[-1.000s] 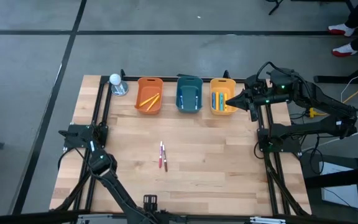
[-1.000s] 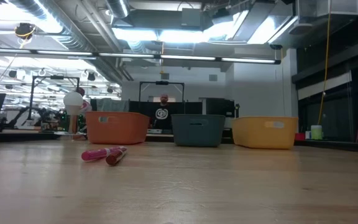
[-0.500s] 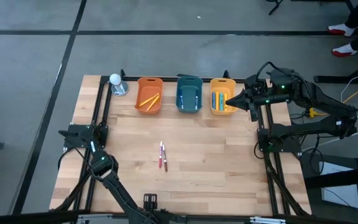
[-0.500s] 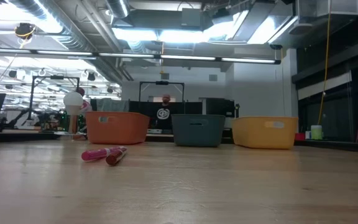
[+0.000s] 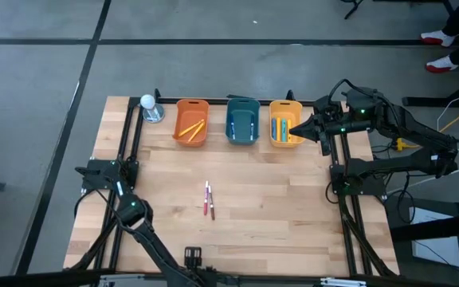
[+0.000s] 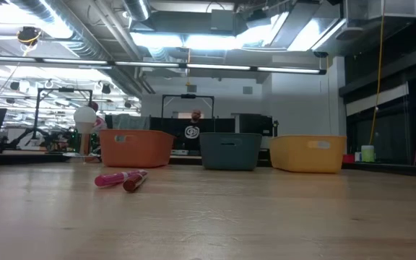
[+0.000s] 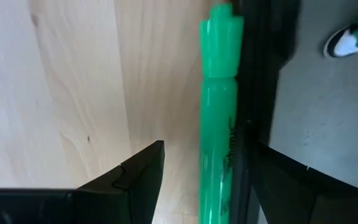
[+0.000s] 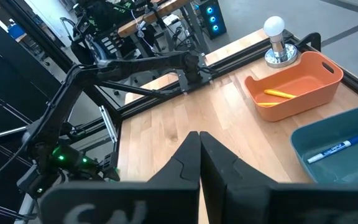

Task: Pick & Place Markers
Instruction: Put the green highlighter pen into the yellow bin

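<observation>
Two red and pink markers [image 5: 208, 198] [image 6: 121, 178] lie side by side on the table's middle. More markers rest in the orange bin [image 5: 190, 127] [image 8: 278, 93], the teal bin [image 8: 331, 151] and the yellow bin [image 5: 280, 127]. My left gripper [image 5: 131, 210] [image 7: 207, 149] is open near the table's near edge. Its fingers stand on either side of a bright green stick [image 7: 219, 112], which lies on the wood along the black rail. My right gripper [image 5: 293, 129] [image 8: 199, 135] is shut with nothing in it, over the yellow bin's right side. My left gripper has the green stick's body [image 7: 216, 180] between its open fingers, close to one finger [image 7: 272, 180] and apart from the other [image 7: 143, 174]. The fingers lie along the stick. Whether the near finger touches it, I cannot tell.
Three bins stand in a row at the far edge: orange [image 5: 178, 119], teal [image 5: 242, 102], yellow [image 5: 284, 104]. A white bulb on a metal base [image 5: 149, 108] stands left of them. Black frame rails [image 5: 119, 183] run along both table sides. Bare wood surrounds the two markers.
My left gripper has sunk a little toward the table. The markers, the bins and my right arm have kept still.
</observation>
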